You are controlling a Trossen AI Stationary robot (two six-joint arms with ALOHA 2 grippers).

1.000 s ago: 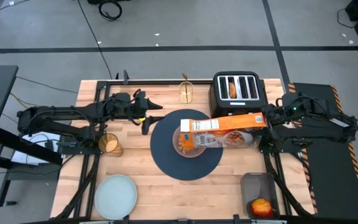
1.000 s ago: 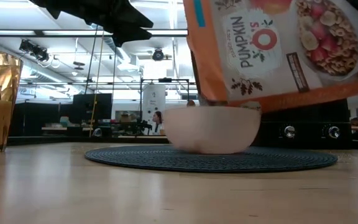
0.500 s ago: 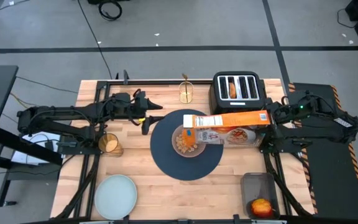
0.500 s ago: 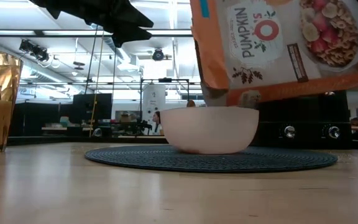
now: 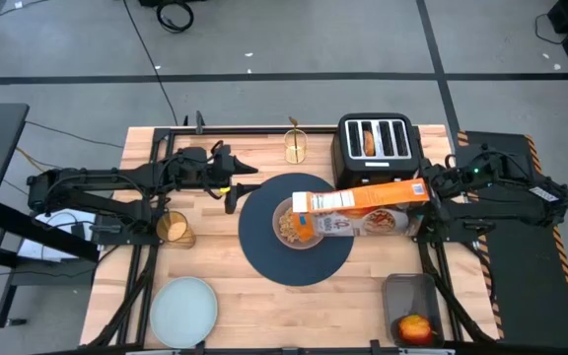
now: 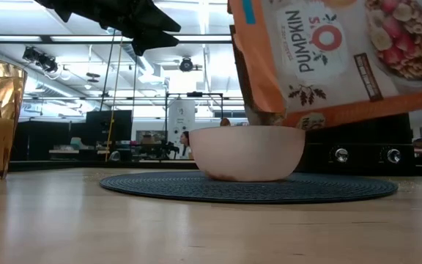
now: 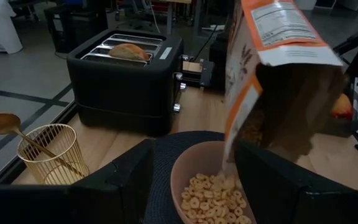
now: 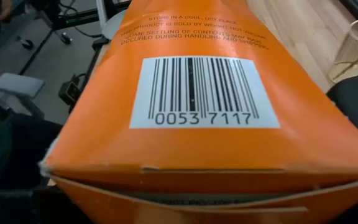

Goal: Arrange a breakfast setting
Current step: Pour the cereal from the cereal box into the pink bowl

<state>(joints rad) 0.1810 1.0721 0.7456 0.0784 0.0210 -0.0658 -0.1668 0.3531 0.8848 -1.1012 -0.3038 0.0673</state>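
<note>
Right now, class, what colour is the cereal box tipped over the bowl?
Orange; the cereal box shows it best in the low view.

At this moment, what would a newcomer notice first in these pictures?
First, the orange cereal box, held tipped by the right gripper with its open end over the tan bowl; cereal rings already lie in the bowl. The bowl stands on the big dark-blue round placemat at the table's middle. Behind it, round toasted bread sits in the black toaster.
</note>
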